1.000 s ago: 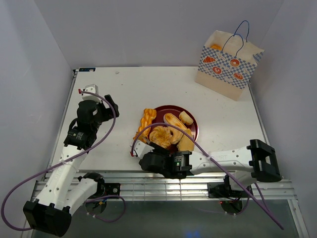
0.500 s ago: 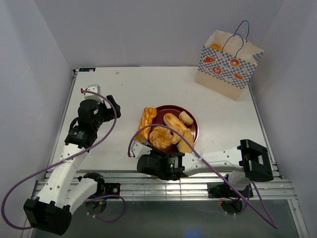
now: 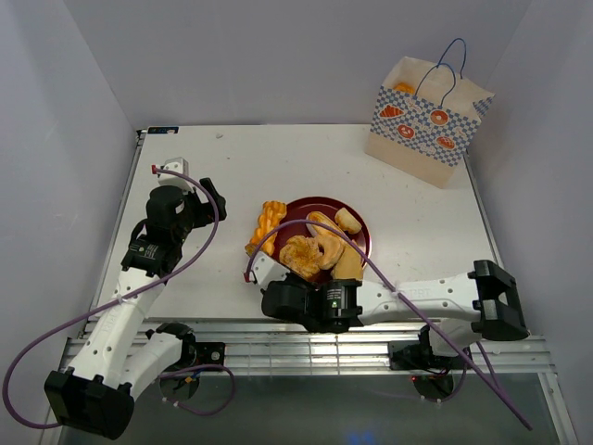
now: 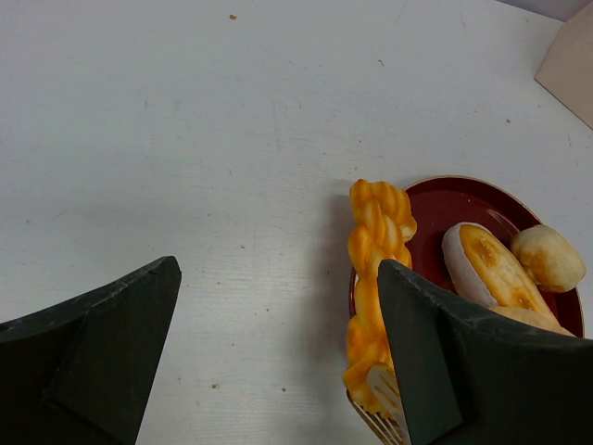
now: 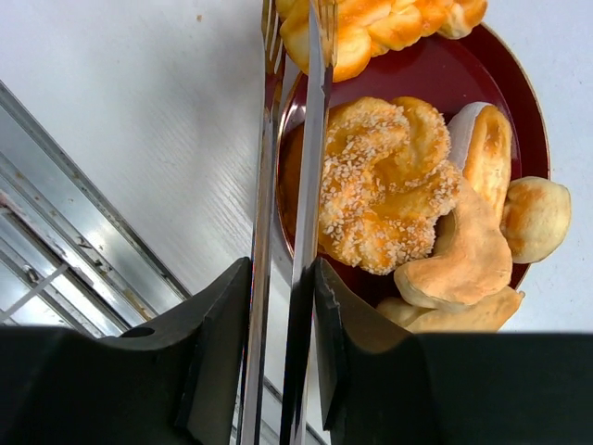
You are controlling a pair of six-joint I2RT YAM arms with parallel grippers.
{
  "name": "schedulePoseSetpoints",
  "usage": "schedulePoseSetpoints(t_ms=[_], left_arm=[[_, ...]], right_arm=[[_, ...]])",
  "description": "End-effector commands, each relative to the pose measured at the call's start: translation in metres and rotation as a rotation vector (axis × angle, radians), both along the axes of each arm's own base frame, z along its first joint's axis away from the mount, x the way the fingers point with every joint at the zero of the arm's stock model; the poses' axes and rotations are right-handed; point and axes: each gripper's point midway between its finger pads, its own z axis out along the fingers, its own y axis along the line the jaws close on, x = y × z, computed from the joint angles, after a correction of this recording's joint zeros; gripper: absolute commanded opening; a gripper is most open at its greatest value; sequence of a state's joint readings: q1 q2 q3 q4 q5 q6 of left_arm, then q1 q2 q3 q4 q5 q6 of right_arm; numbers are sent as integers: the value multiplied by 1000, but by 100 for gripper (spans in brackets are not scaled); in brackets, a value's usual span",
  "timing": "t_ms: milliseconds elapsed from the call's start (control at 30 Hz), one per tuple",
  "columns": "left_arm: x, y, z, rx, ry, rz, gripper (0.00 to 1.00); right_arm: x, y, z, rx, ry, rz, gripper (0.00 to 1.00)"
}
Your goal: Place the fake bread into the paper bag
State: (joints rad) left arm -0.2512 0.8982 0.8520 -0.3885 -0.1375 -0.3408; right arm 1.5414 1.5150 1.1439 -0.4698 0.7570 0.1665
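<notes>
The fake bread lies on and by a dark red plate: a braided stick over its left rim, a sesame twist, an oval roll, a round bun, a croissant and a wedge. My right gripper is shut on metal tongs, whose tips sit at the braided stick's near end. My left gripper is open and empty, above the table left of the braided stick. The paper bag stands upright at the far right.
An orange pastry shows inside the bag's mouth. White walls close in the table on the left, back and right. The metal rail of the table's near edge lies just below the tongs. The bag's corner shows in the left wrist view.
The braided stick has shifted a little left and tilted at the plate's rim. My right arm with the tongs swung left, then back right. The left arm has barely moved.
</notes>
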Motion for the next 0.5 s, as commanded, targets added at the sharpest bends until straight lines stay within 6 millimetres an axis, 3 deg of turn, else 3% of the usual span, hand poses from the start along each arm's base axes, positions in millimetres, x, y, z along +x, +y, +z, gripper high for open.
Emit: schedulePoseSetpoints(t_ms=[0,233,467], left_arm=[[1,-3,19,-11,-48,-13,98],[-2,0,24,-12,-66,-5,98],[-5,0,30,-19,-85,-9,98]], right_arm=[[4,8,58,199,-20,-54,16],[21,-13,85,362,48,-148,14],[51,-52,145,634,92,-198,13]])
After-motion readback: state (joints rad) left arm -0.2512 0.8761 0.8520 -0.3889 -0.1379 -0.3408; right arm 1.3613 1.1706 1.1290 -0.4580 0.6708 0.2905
